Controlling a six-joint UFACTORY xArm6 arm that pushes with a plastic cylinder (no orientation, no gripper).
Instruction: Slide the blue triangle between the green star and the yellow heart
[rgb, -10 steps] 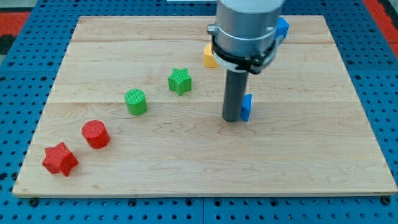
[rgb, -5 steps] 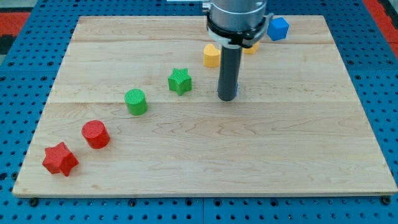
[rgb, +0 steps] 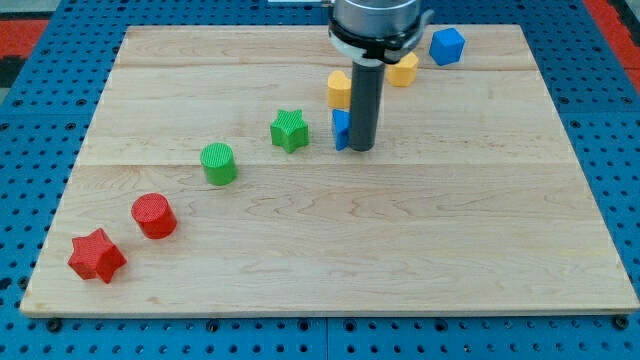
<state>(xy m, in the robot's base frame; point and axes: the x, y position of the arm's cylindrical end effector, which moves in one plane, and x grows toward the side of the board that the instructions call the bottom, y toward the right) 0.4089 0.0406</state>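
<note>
The blue triangle (rgb: 341, 129) shows as a sliver at the left side of the rod, mostly hidden by it. It lies right of the green star (rgb: 289, 130) and just below the yellow heart (rgb: 339, 89). My tip (rgb: 362, 148) touches the triangle's right side. The rod also hides part of the heart's right edge.
A second yellow block (rgb: 403, 69) and a blue cube (rgb: 447, 45) sit near the view's top right. A green cylinder (rgb: 218, 163), a red cylinder (rgb: 154, 215) and a red star (rgb: 96, 256) run diagonally toward the view's bottom left on the wooden board (rgb: 480, 250).
My tip moved up and left, pushing the blue triangle from the board's middle right to just right of the green star and below the yellow heart.
</note>
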